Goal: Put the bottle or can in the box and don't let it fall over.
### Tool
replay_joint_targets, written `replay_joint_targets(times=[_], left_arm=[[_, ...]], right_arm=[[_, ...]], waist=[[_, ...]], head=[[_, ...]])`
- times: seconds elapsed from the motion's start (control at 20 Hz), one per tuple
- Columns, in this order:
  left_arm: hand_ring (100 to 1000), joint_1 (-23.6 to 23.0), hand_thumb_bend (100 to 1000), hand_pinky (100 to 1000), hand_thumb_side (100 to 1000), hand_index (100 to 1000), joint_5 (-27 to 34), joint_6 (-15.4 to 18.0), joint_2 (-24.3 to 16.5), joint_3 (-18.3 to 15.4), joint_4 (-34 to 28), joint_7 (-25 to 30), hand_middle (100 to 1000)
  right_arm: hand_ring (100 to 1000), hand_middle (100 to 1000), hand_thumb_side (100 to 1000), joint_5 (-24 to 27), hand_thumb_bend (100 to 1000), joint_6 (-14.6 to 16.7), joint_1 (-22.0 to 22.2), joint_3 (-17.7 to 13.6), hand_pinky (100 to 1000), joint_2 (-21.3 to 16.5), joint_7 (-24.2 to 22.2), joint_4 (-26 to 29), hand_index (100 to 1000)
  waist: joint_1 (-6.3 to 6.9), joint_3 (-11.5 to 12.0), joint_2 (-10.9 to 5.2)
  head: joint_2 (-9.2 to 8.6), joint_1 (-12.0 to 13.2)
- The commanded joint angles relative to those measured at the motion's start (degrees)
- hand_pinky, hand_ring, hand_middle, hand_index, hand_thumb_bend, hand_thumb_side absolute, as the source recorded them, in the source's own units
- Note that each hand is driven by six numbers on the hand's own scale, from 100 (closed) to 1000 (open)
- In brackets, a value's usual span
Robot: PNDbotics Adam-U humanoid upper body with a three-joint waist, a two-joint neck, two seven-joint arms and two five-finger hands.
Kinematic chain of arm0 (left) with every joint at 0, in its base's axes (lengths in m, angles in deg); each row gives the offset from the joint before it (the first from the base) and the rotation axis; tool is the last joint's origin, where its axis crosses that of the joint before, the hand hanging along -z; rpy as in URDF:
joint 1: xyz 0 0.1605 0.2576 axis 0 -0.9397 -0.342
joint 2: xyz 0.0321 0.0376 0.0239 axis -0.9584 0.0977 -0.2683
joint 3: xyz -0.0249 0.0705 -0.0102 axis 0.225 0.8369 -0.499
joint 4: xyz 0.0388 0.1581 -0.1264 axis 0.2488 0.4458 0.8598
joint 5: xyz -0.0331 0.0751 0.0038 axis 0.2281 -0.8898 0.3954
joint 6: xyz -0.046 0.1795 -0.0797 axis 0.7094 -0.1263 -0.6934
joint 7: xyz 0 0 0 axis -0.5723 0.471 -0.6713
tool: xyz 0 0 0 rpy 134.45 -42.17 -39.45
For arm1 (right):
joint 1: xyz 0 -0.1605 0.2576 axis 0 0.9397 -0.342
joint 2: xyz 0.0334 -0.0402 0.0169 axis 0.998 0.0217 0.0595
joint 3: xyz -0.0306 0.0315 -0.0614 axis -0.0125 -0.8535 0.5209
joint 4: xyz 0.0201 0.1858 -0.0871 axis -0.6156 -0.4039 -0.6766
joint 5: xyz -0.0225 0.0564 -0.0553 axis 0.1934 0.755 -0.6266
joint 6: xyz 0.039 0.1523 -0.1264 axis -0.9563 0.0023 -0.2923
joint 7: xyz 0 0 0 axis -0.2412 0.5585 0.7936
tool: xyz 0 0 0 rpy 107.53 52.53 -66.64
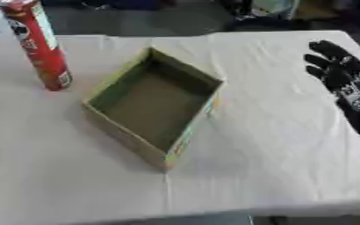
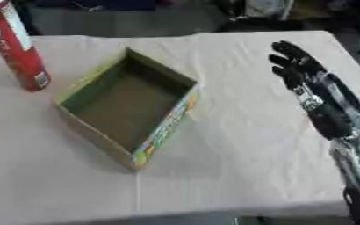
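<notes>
Right hand (image 2: 302, 77) over the table's (image 1: 275, 145) right side: fingers (image 2: 287, 49) straight and slightly spread, pointing toward the far edge, holding nothing; palm faces down, nothing under it but white cloth. Silver-grey and black forearm runs back from the hand to the lower right corner. Hand is well apart from the box (image 1: 154, 105), which lies to its left near the table's middle. Box is open-topped, cardboard, set askew with one corner toward the near edge; coloured print on its near right wall; inside is bare. Can (image 1: 37, 44), tall, red with a white label, stands upright near the far left corner of the table, just beside the box's far left side, not touching it. Left hand does not show.
</notes>
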Motion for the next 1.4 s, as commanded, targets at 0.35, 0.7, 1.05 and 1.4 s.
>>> replay_joint_targets(times=[0.35,0.7,1.05,1.4], left_arm=[[1000,1.2,286,1000,610,966,0.6,-1.1,-3.0,0.2,1.3,0.7,1000],[1000,4.6,307,1000,623,960,0.1,-3.1,-5.3,2.1,5.3,0.2,1000],[1000,10.7,326,1000,628,972,-1.1,-3.3,-7.0,5.6,9.8,3.4,1000],[1000,17.7,315,1000,659,973,-2.7,-3.4,-7.2,8.8,15.8,7.1,1000]], right_arm=[[1000,1000,705,0.3,100,-0.2,-0.6,-0.4,1000,-1.2,0.3,1.1,1000],[1000,1000,708,0.0,100,-0.4,-0.7,-0.2,1000,-1.1,0.2,1.1,1000],[1000,1000,712,-0.2,100,-0.5,-0.8,0.0,1000,-0.9,0.6,1.1,1000],[1000,1000,714,-0.5,100,-0.4,-1.0,0.2,1000,-0.6,0.4,1.1,1000]], waist=[[0.14,0.0,-0.16],[0.15,-0.2,0.13],[-0.13,-0.4,0.65],[-0.48,-0.6,1.00]], head=[[-0.62,0.4],[-0.58,2.3],[-2.54,3.6],[-3.10,2.4]])
